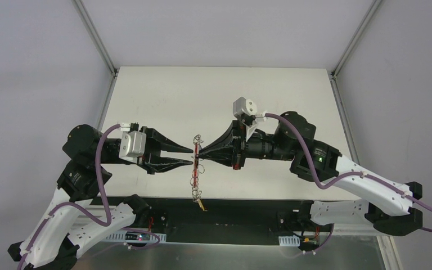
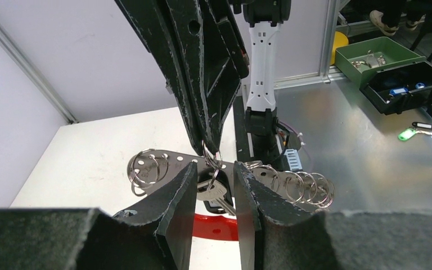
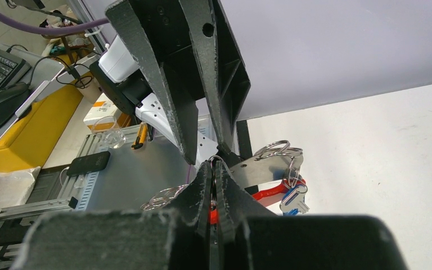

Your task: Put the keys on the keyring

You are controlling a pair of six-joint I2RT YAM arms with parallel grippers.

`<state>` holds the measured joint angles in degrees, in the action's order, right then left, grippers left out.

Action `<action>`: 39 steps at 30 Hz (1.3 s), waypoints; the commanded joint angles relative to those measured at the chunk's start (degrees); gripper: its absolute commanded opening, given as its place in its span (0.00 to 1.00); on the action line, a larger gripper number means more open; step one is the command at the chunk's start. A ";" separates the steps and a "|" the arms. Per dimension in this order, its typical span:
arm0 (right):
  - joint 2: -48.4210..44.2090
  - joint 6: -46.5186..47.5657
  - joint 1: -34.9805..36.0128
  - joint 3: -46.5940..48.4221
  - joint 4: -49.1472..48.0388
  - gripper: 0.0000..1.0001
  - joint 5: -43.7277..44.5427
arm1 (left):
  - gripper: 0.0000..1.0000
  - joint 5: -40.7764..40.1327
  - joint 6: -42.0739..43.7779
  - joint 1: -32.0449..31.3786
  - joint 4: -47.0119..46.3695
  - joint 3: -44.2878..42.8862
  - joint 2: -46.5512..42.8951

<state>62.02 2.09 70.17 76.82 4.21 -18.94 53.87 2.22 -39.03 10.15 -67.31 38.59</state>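
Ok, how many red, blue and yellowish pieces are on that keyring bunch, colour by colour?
Red: 1, the strap
Blue: 1, the blue-headed key
Yellowish: 1, the tag
Total: 3

Between the fingers of the left hand (image 1: 193,157), one of the keys (image 2: 216,191). Tip to tip opposite it, the right hand (image 1: 198,151), one loop of the keyring (image 1: 194,175) at its fingertips. Beyond the left hand's fingers, further rings (image 2: 146,169) out to either side; just beneath the key, the strap (image 2: 216,228). Well below both hands, the tag (image 1: 202,206); beneath the hands, the desk (image 1: 202,95).
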 commanded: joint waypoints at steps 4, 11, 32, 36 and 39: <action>-0.12 -0.95 0.22 3.65 -3.87 0.00 -0.75 | 0.29 2.29 -0.61 -0.19 -4.01 0.30 0.57; -0.18 -0.94 0.15 3.98 -3.81 0.00 -1.14 | 0.29 1.54 -0.05 -0.20 -4.01 1.08 0.38; -3.48 -3.05 0.31 -2.40 -16.23 0.00 3.96 | 0.00 3.83 -2.00 -0.25 -5.78 1.26 1.00; -3.54 -4.49 0.39 -4.35 -20.58 0.00 4.93 | 0.00 3.09 -3.55 -0.24 -6.55 1.73 0.45; -3.51 -5.24 0.65 -5.87 -23.71 0.00 5.97 | 0.00 2.43 -4.20 -0.21 -7.22 1.95 0.44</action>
<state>60.20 -0.93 70.41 71.75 -7.33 -15.75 55.66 0.14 -39.03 5.96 -65.84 39.59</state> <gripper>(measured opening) 0.009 0.005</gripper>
